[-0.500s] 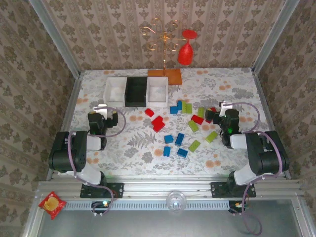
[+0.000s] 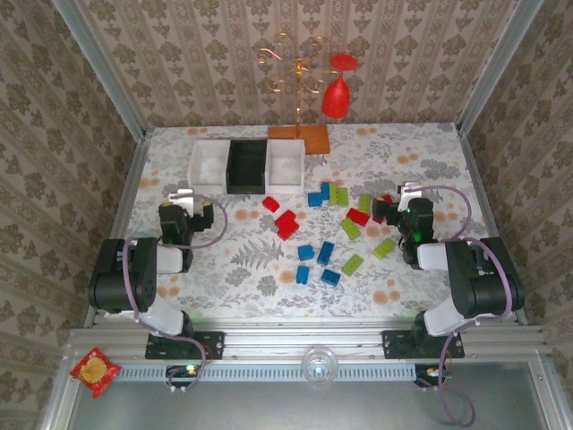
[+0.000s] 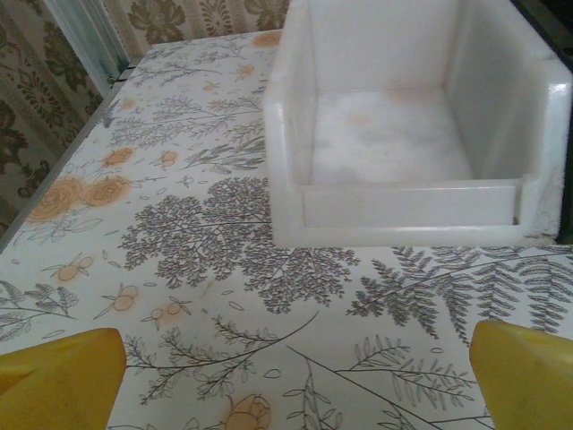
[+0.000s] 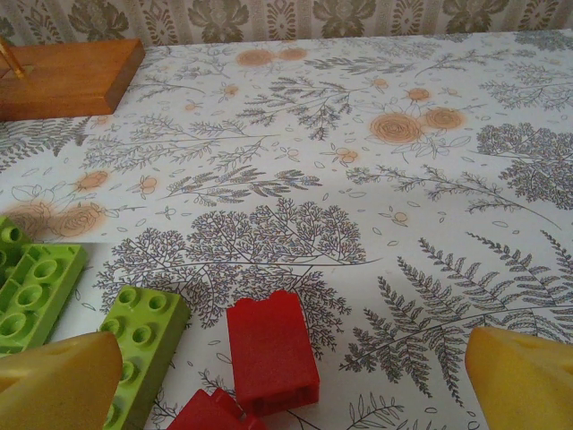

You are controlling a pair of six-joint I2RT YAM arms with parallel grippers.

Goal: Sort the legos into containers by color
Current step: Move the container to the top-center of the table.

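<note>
Red, blue and lime green legos [image 2: 325,253] lie scattered right of the table's middle. The containers [image 2: 246,165], two white bins with a black one between, stand at the back left. My left gripper [image 2: 183,199] rests low on the left side. In its wrist view it [image 3: 295,385] is open and holds nothing, and it faces a white bin [image 3: 403,134]. My right gripper [image 2: 407,197] sits at the right edge of the pile. It [image 4: 291,385] is open, with a red brick [image 4: 269,349] on the table between its fingers [image 4: 54,385], untouched. Green bricks [image 4: 143,345] lie to the left.
An orange-brown stand base [image 2: 300,139] sits behind the bins, with a gold rack and a hanging red wine glass [image 2: 337,94]. The base's wooden block [image 4: 67,76] is far left in the right wrist view. A red snack packet [image 2: 93,371] lies off the table, bottom left. Metal rails edge the table.
</note>
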